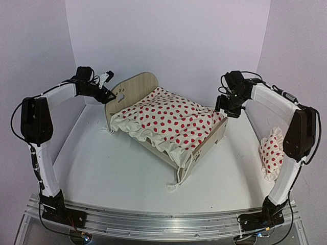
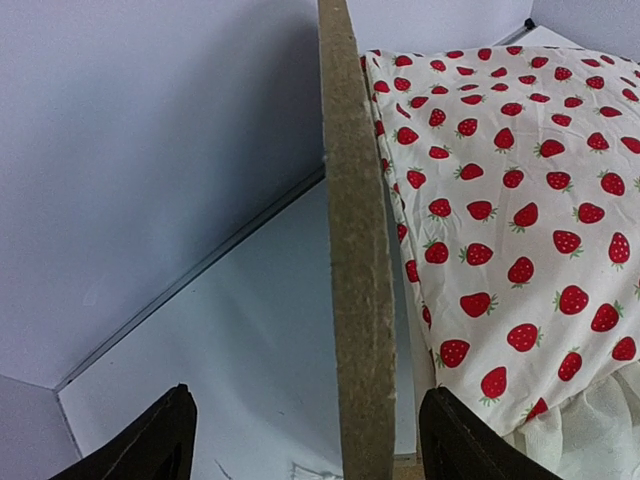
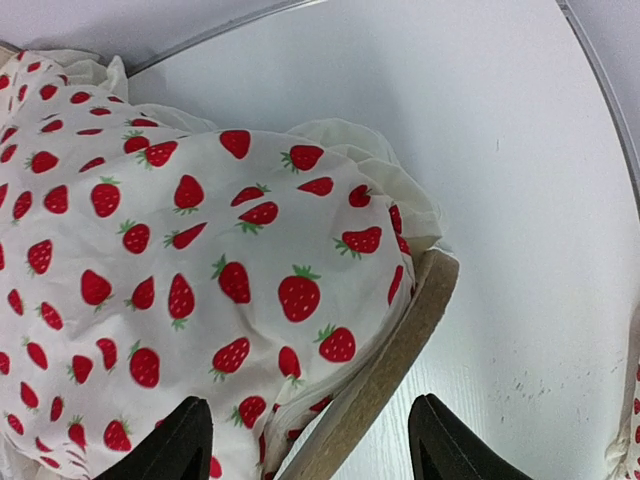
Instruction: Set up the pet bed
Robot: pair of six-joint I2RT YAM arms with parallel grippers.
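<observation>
Spanning the bed [image 1: 207, 145] end to end, my 2 grippers gape empty: left gripper [image 2: 305, 445] astride headboard [image 2: 355, 260], right gripper [image 3: 312, 445] above footboard [image 3: 400, 340]; pillow [image 1: 271, 150] nearer right arm [image 1: 283, 104].

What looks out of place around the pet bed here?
The pillow lies off the pet bed, slumped at the table's right edge. The duvet is rumpled, and its ruffle spills over the bed's near side rail.
</observation>
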